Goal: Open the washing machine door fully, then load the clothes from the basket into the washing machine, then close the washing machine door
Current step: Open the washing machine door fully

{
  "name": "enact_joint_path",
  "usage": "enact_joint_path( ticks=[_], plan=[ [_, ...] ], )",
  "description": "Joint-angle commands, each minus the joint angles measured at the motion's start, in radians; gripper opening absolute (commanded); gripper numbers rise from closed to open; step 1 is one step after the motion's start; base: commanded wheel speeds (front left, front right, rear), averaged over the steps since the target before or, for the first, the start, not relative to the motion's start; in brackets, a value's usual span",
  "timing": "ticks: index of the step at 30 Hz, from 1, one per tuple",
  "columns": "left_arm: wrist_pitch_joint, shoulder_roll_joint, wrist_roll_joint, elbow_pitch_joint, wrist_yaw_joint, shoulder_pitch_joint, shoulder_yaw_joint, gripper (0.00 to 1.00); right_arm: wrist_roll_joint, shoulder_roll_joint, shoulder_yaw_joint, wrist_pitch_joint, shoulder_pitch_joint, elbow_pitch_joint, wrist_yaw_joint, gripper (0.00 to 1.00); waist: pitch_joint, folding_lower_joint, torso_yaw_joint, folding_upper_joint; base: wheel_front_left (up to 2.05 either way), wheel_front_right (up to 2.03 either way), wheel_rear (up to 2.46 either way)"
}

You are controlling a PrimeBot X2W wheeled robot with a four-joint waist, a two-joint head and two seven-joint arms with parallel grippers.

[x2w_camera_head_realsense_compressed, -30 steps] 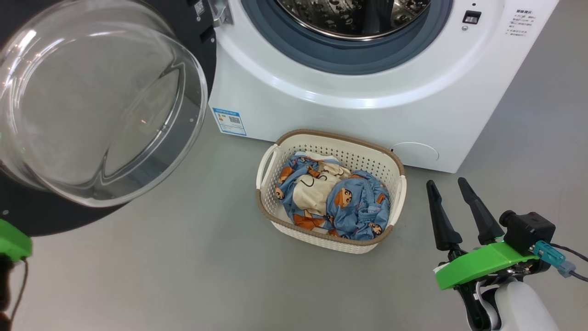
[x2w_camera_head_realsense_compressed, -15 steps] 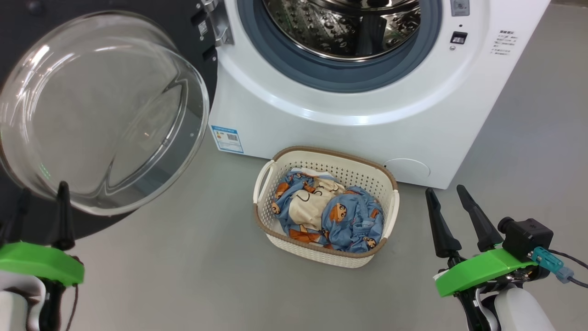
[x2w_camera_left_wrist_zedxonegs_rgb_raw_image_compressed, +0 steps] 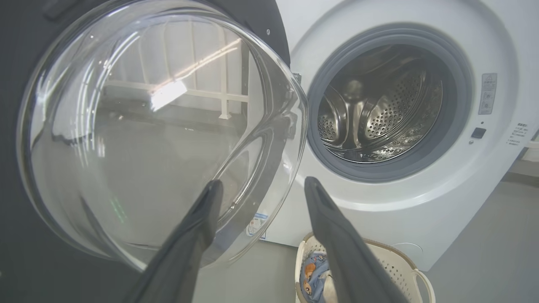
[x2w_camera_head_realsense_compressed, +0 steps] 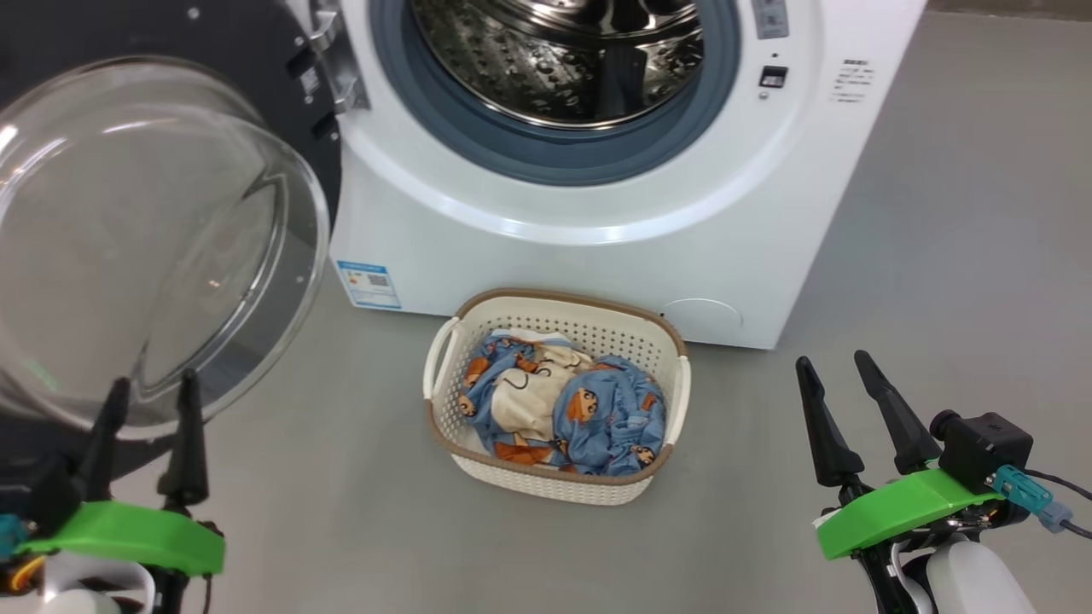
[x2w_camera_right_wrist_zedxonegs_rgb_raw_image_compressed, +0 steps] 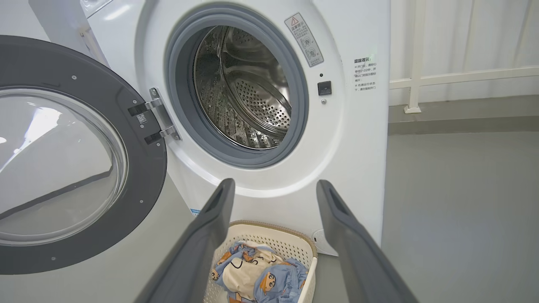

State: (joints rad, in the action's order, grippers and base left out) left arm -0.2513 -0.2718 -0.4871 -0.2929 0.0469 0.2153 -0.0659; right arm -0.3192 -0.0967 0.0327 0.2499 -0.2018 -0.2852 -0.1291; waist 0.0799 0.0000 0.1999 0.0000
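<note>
The washing machine (x2w_camera_head_realsense_compressed: pixel 597 247) stands ahead with its steel drum (x2w_camera_head_realsense_compressed: pixel 563 51) exposed. Its door (x2w_camera_head_realsense_compressed: pixel 145 230) is swung wide to the left, the glass bowl bulging toward me; the right wrist view shows the door (x2w_camera_right_wrist_zedxonegs_rgb_raw_image_compressed: pixel 63 164) hanging on its metal hinge (x2w_camera_right_wrist_zedxonegs_rgb_raw_image_compressed: pixel 158 120). On the floor before the machine sits the basket (x2w_camera_head_realsense_compressed: pixel 559 490), holding the light-blue and cream clothes (x2w_camera_head_realsense_compressed: pixel 563 409). At the lower left my left gripper (x2w_camera_head_realsense_compressed: pixel 152 388) is open, empty, just in front of the glass. My right gripper (x2w_camera_head_realsense_compressed: pixel 832 367) is open and empty, right of the basket.
Grey floor (x2w_camera_head_realsense_compressed: pixel 955 281) stretches to the right of the machine. A white railing and pale wall (x2w_camera_right_wrist_zedxonegs_rgb_raw_image_compressed: pixel 454 75) stand behind it in the right wrist view. A blue label sticker (x2w_camera_head_realsense_compressed: pixel 368 284) marks the machine's lower left front.
The head camera has panned, shifting the scene left and down. My left gripper has moved sideways into view at the lower left and now stands open. The right gripper is unchanged.
</note>
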Motion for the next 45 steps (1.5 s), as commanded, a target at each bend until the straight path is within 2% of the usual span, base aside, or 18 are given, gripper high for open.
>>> enact_joint_path(
  ticks=[1,21,33,45],
  plan=[
    [-0.010,-0.023,0.018,0.049,-0.012,-0.001,0.029,1.00,0.001,-0.005,0.028,0.012,-0.005,0.029,-0.002,1.00,-0.007,0.0000,-0.035,0.0000,0.00,0.00,0.00],
    [-0.010,0.048,0.036,0.158,-0.053,-0.130,0.003,1.00,0.006,-0.053,0.054,0.012,0.001,0.038,-0.002,1.00,-0.053,0.0000,-0.188,0.0000,0.00,0.00,0.00],
    [-0.002,0.056,0.040,0.167,-0.041,-0.161,-0.013,1.00,0.007,-0.057,0.033,0.012,0.014,0.041,-0.002,1.00,-0.064,0.0000,-0.202,0.0000,0.00,0.00,0.00],
    [-0.007,0.038,0.090,0.180,-0.057,-0.156,-0.016,1.00,0.013,-0.053,0.025,0.012,0.016,0.043,-0.002,1.00,-0.065,0.0000,-0.190,0.0000,0.00,0.00,0.00]
  ],
)
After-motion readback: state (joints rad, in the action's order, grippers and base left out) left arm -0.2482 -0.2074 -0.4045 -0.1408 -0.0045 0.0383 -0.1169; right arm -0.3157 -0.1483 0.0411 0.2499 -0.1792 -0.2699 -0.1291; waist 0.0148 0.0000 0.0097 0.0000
